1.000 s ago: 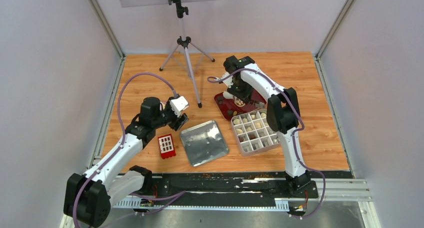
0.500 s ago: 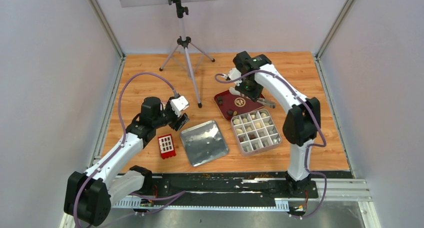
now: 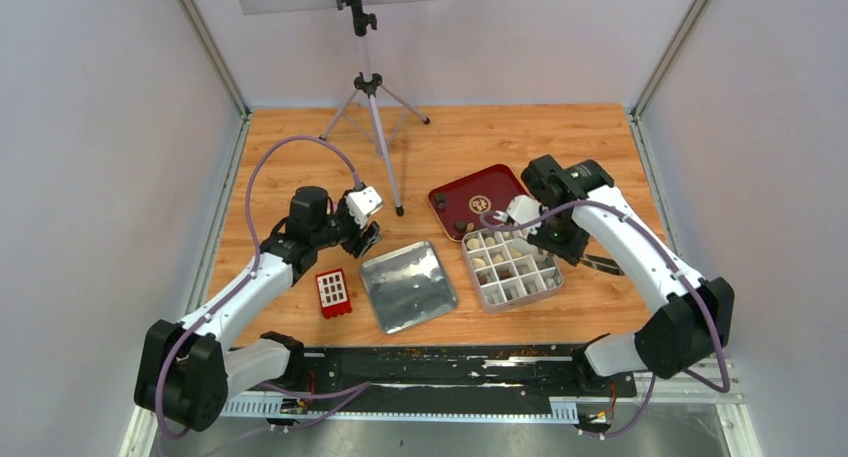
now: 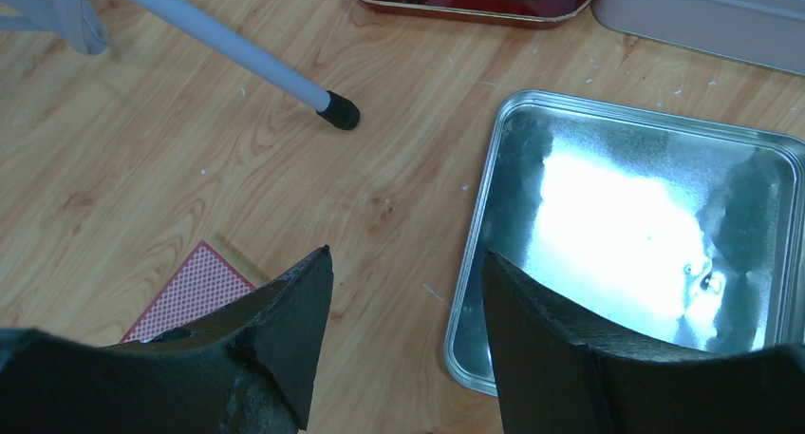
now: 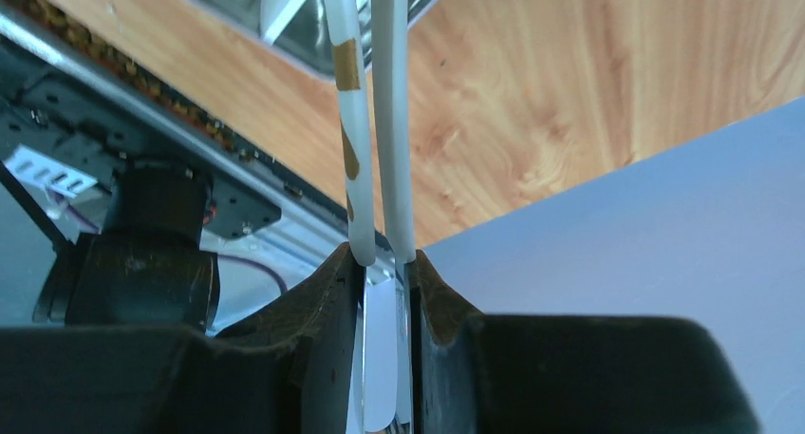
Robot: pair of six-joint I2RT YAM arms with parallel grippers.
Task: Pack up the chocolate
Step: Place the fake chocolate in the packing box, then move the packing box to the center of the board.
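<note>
The chocolate pieces, cream-white and dark brown, lie in the grey compartment box (image 3: 548, 289). A few dark pieces (image 3: 462, 224) sit on the red tray (image 3: 480, 189). My right gripper (image 3: 545, 233) hovers over the box's far right corner. In the right wrist view it (image 5: 384, 258) is shut on white tongs (image 5: 377, 121), whose two prongs are close together. I cannot tell whether the tongs hold a piece. My left gripper (image 3: 362, 239) is open and empty, above the wood between the red block and the silver lid. It also shows in the left wrist view (image 4: 408, 263).
A silver lid (image 3: 408, 285) lies left of the box and shows in the left wrist view (image 4: 627, 225). A small red block with white squares (image 3: 332, 292) stands left of it. A tripod (image 3: 370, 107) stands at the back, one foot (image 4: 337, 111) near the left gripper.
My right arm has swung from over the red tray to the right and nearer, over the compartment box, with the tongs in it. The left gripper has shifted slightly.
</note>
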